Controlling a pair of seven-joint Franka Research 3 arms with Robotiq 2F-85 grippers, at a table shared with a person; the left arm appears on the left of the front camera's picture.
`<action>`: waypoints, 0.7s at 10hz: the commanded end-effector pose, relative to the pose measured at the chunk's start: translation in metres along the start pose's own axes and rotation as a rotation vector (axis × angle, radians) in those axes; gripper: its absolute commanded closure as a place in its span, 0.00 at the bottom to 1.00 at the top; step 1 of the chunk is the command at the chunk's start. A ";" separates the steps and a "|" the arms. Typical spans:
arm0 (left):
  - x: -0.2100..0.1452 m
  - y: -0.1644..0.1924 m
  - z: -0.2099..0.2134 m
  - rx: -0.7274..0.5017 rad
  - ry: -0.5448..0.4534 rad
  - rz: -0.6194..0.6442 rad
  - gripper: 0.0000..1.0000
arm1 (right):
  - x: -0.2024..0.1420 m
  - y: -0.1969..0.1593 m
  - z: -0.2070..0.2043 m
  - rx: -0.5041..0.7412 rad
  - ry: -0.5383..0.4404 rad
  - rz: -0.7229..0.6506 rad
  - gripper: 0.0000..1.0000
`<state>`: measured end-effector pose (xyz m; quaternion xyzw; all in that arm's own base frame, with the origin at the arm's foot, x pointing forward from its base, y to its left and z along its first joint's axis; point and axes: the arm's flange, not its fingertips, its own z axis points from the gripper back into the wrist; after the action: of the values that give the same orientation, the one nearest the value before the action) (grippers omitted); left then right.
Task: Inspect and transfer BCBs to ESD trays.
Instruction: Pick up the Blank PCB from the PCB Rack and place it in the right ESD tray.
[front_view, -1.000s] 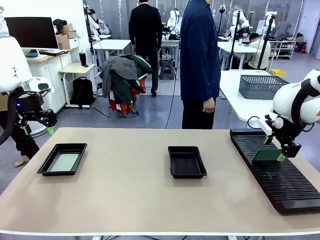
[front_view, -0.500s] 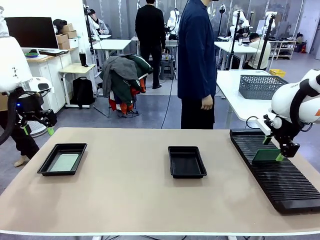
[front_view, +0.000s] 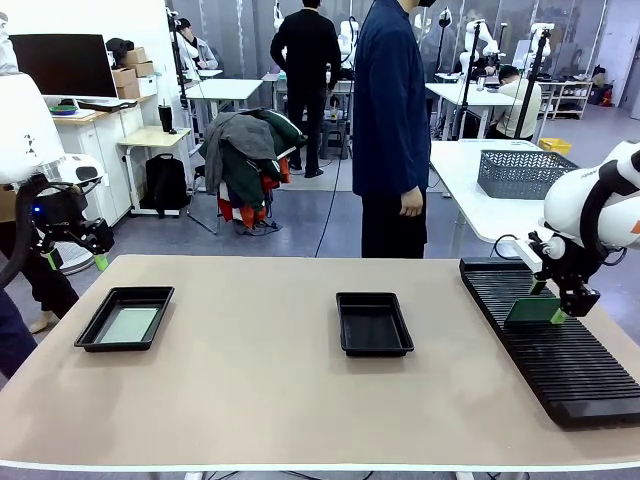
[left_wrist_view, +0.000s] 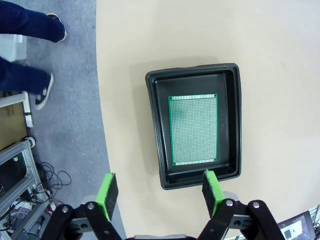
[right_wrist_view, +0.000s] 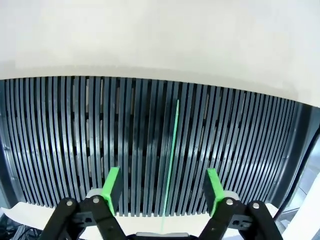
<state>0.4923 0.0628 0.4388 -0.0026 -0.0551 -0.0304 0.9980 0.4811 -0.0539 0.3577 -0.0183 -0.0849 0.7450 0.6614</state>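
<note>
Right pincer: my right pincer (right_wrist_view: 162, 184) hangs over the ribbed rack (front_view: 575, 380) at the table's right end, released, pads spread on either side of a board with a gap on each side.
Board to pick: the racked board (front_view: 530, 312) stands on its edge in a slot, directly ahead of the pincer and centred between the pads.
Long axis: seen from the right wrist, the board is a thin green line running along the slot, straight away from me; its flat faces turn toward the pads, so I judge that squeezing shut would clamp it across its thickness.
Nearer arm: the right arm, already on it; the left is well apart, at the table's left end.
Left pincer: my left pincer (left_wrist_view: 159, 186) is released and bare, hovering above the left tray.
Left tray: the left tray (left_wrist_view: 152, 125) holds one board (left_wrist_view: 193, 130) lying flat, long side along the tray's long side.
Middle tray: the middle tray (front_view: 375, 351) holds nothing; it sits mid-table (front_view: 250, 400), to the rack's left, and I judge it the likely target.
</note>
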 end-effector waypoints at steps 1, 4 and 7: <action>-0.001 0.000 -0.002 -0.005 -0.006 0.002 0.10 | -0.003 -0.006 0.001 0.015 0.018 -0.026 0.19; -0.001 0.000 -0.002 -0.005 -0.006 0.002 0.10 | -0.006 -0.008 0.000 0.005 0.009 -0.016 0.30; -0.001 0.000 -0.002 -0.005 -0.006 0.002 0.10 | -0.008 -0.011 -0.001 0.013 0.006 -0.026 0.40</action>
<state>0.4923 0.0628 0.4388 -0.0026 -0.0551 -0.0304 0.9980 0.4873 -0.0586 0.3580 -0.0204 -0.0844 0.7408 0.6661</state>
